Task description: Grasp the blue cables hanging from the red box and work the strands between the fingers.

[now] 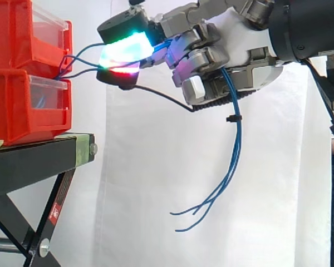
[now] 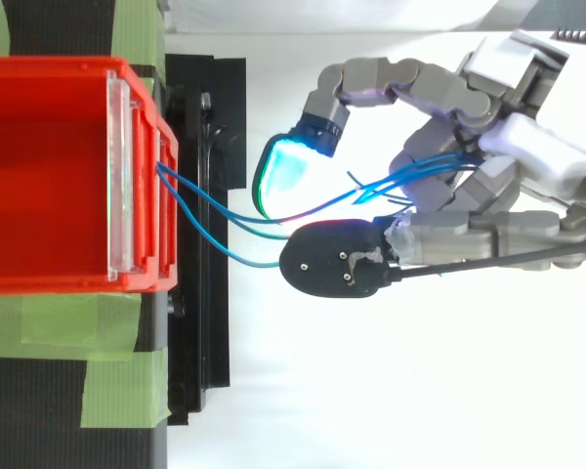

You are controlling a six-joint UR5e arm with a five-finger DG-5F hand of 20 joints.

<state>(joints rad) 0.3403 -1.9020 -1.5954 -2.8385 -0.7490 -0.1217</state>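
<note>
Far left, red bins [image 1: 19, 78]: two are stacked on the black stand [image 1: 33, 158] with their clear fronts facing the arm. Green tape [image 2: 68, 327] crosses the stand, probably to stop the stack sliding when the strands are tugged.
Anchor: the blue cables [image 1: 235, 133] come out at the bins' front, about where the upper bin meets the lower one. That gives any pull a fixed end.
Span: the strands cross open air towards the arm, close together near the bins and spreading apart towards the pads.
Fingertips [image 1: 128, 49]: they glow cyan, green and red, near the bins but clear of them, and they meet over the strands. This looks like a pinch meant to feel and roll them.
Robot hand [image 1: 209, 58]: it is closed on the blue cables, fingers and thumb curled so the strands thread through the fist.
Free ends: they hang below the palm, gathered by a small black tie [image 1: 232, 118], then splay apart at the bottom.
Stage: the grasp looks made, and working the strands appears to be the step in hand.
</note>
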